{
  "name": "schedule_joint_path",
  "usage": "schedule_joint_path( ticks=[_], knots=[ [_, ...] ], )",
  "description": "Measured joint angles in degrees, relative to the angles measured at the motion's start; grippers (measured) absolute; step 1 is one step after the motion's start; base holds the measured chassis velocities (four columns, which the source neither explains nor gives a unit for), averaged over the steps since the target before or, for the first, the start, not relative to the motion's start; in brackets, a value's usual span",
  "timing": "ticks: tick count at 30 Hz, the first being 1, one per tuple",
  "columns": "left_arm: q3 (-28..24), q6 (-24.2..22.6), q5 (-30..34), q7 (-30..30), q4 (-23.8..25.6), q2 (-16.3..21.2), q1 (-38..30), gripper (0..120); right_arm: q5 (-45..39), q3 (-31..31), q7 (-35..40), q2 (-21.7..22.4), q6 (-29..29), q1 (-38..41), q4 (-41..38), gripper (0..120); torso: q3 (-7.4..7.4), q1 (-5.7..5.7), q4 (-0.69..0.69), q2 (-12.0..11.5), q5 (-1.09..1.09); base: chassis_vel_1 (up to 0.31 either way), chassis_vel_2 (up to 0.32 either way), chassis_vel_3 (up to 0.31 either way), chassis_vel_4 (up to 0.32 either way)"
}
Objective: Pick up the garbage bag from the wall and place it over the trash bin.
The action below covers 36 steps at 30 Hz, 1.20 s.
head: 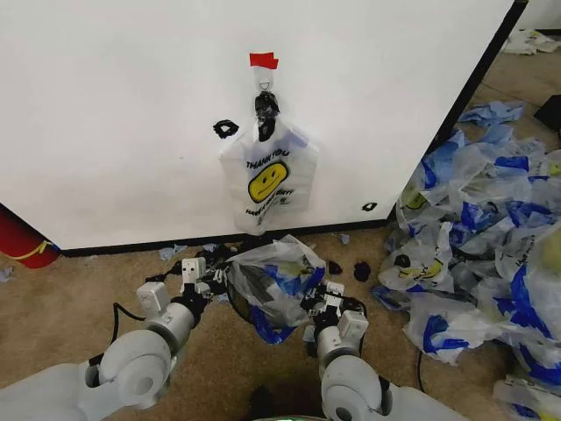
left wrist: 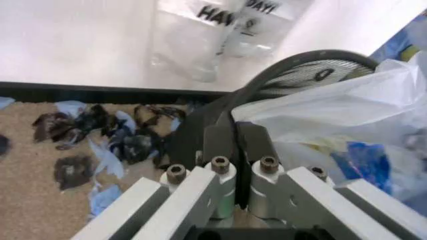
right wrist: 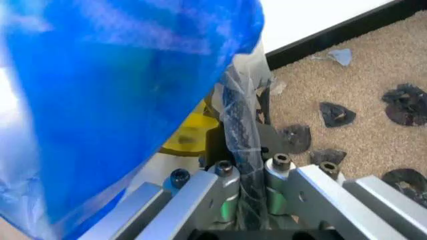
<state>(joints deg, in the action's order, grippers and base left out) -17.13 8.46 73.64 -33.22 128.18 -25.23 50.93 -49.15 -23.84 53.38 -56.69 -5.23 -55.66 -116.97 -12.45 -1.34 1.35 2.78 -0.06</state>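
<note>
Far left of the head view, a red rounded object (head: 22,244) sits on the carpet against the wall (head: 114,105). A small black scrap (head: 225,129) sticks to the wall panel left of the hanging bag.

The left gripper (head: 213,285) is low by the trash bin (head: 254,289); in the left wrist view its fingers (left wrist: 220,142) are pressed together, pinching the bin's black rim (left wrist: 293,62), with white plastic bunched just beside them. Torn black and blue scraps (left wrist: 100,132) litter the carpet by the black base strip (left wrist: 80,92).

A garbage bag (head: 267,175) with the yellow smiley hangs from a black clip (head: 266,105) under a red tape piece (head: 263,60), directly above the bin. A second bag (head: 285,276) is draped over the bin between both grippers.

The right gripper (head: 317,298) is at the bin's other side, its fingers (right wrist: 280,165) clamped on crumpled bag film; blue plastic (right wrist: 127,85) blocks most of the right wrist view.

Far right, a pile of discarded bags (head: 491,246) covers the floor.
</note>
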Motion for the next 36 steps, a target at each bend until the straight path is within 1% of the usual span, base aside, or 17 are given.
schedule_joint_path(
  ticks=[4,6,7,8,13,14,20,21,22,26,27,30,33,36],
  knots=[
    [0.38,-0.25,0.0,-0.1,1.72,-0.02,0.09,1,0.12,0.06,-0.02,0.08,-0.02,-0.11,-0.02,0,0.0,0.0,0.0,0.0,0.0,0.0,0.0,0.0,0.0],
    [1.19,-0.4,-0.03,-0.1,2.47,-0.05,0.37,11,0.15,0.14,-0.03,0.21,-0.03,-0.15,-0.09,0,0.0,0.0,0.0,0.0,0.01,0.0,0.0,0.0,0.0],
    [1.19,-0.4,-0.03,-0.1,2.47,-0.05,0.37,11,0.15,0.14,-0.03,0.21,-0.03,-0.15,-0.09,0,0.0,0.0,0.0,0.0,0.01,0.0,0.0,0.0,0.0],
    [1.5,-0.41,-0.1,-0.1,2.67,-0.1,0.48,14,0.16,0.17,-0.03,0.28,-0.04,-0.16,-0.12,0,0.0,0.0,0.0,0.0,0.01,0.0,0.0,0.0,0.0],
    [3.2,-0.48,-0.31,-0.21,3.98,-0.1,1.26,36,0.16,0.3,-0.04,0.66,-0.05,-0.18,-0.31,0,0.0,0.0,0.0,0.0,0.01,0.0,0.0,0.0,0.0],
    [3.2,-0.48,-0.31,-0.21,3.98,-0.1,1.26,36,0.16,0.3,-0.04,0.66,-0.05,-0.18,-0.31,0,0.0,0.0,0.0,0.0,0.01,0.0,0.0,0.0,0.0],
    [3.29,-0.86,-0.8,-0.56,4.57,0.34,2.4,61,0.1,0.93,-0.03,0.94,-0.05,0.1,-0.44,0,0.0,0.0,0.0,0.0,0.0,0.0,0.0,0.0,0.0],
    [3.29,-0.86,-0.8,-0.56,4.57,0.34,2.4,61,0.1,0.93,-0.03,0.94,-0.05,0.1,-0.44,0,0.0,0.0,0.0,0.0,0.0,0.0,0.0,0.0,0.0],
    [3.17,-0.93,-0.83,-0.63,4.51,0.34,2.58,65,0.01,1.09,-0.02,0.99,-0.05,0.18,-0.54,0,0.0,0.0,0.0,0.0,0.0,0.0,0.0,0.0,0.0],
    [2.95,-1.2,-1.02,-0.91,4.64,0.69,3.45,83,-0.3,1.37,0.01,1.41,-0.03,0.42,-0.88,0,0.0,0.0,-0.01,0.0,0.0,0.0,0.0,0.0,0.0],
    [2.95,-1.2,-1.02,-0.91,4.64,0.69,3.45,83,-0.3,1.37,0.01,1.41,-0.03,0.42,-0.88,0,0.0,0.0,-0.01,0.0,0.0,0.0,0.0,0.0,0.0],
    [4.38,-1.25,-1.04,-1.46,5.27,1.01,4.41,94,-0.35,1.62,-0.02,1.63,-0.03,0.37,-0.87,0,0.0,0.0,0.01,0.0,0.0,0.0,0.0,0.0,0.0],
    [5.78,-1.31,-1.04,-1.61,5.93,1.24,5.63,95,-0.34,1.83,-0.12,1.63,-0.04,0.37,-0.67,0,0.0,0.0,-0.01,0.0,0.0,0.0,0.0,0.0,0.0],
    [8.23,-1.26,-0.28,-1.66,7.61,1.11,6.8,95,-0.41,2.03,-0.18,1.34,-0.05,0.44,-0.46,0,0.0,0.0,0.0,0.0,0.0,0.0,0.0,0.0,0.0]
  ],
)
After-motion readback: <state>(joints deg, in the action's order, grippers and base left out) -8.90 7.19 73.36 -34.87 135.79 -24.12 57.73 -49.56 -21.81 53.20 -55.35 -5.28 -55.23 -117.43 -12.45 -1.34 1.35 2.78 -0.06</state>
